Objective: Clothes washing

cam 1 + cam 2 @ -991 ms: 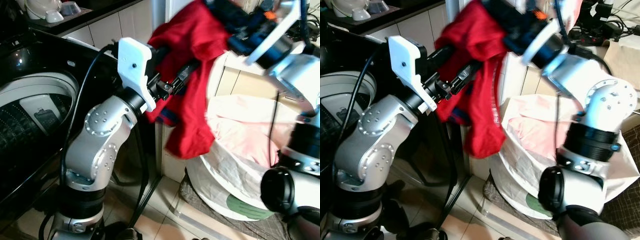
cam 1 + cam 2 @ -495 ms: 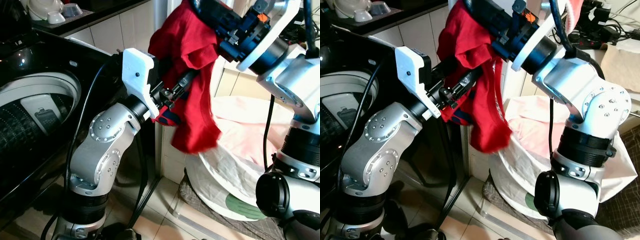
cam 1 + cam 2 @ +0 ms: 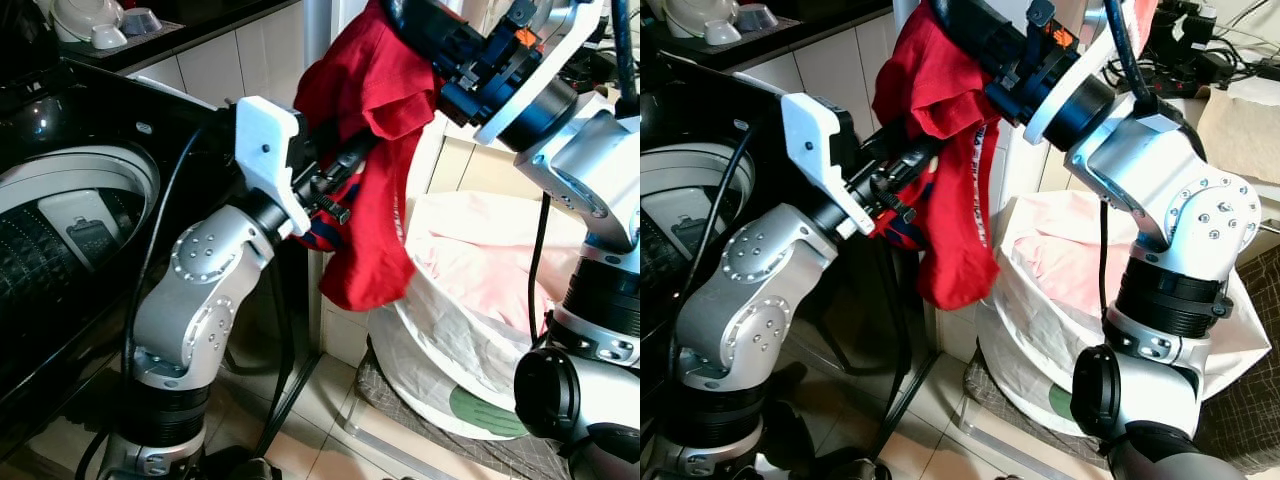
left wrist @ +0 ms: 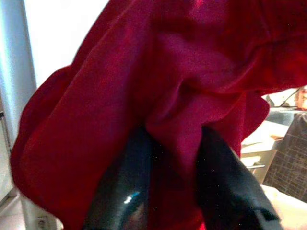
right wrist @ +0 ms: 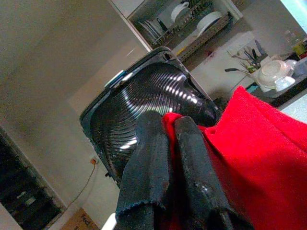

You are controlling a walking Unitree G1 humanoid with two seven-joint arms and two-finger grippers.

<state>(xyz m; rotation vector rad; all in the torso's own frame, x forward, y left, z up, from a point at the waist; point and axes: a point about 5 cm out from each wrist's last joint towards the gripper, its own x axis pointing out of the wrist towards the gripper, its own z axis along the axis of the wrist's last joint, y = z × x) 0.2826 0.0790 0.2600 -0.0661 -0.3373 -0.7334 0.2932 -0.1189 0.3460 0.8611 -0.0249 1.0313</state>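
A red garment (image 3: 375, 180) hangs in the air between the washing machine (image 3: 60, 220) and the laundry bag (image 3: 470, 340). My right gripper (image 5: 170, 120) holds its top edge high up and is shut on the cloth. My left gripper (image 4: 175, 136) reaches in from the left at mid height. Its black fingers stand open at the red cloth. The garment's lower half (image 3: 955, 270) dangles free above the bag's left rim. A blue and white trim (image 3: 322, 236) shows near the left gripper.
The top-loading washer has its lid raised (image 5: 144, 100) and its drum open on my left. The white laundry bag holds pink clothes (image 3: 490, 260) on my right. Bowls (image 3: 95, 20) stand on a dark counter behind. A black cable (image 3: 285, 400) hangs down to the tiled floor.
My right arm has carried the red garment slightly left, toward the washer. Its hanging hem has swung left, away from the laundry bag.
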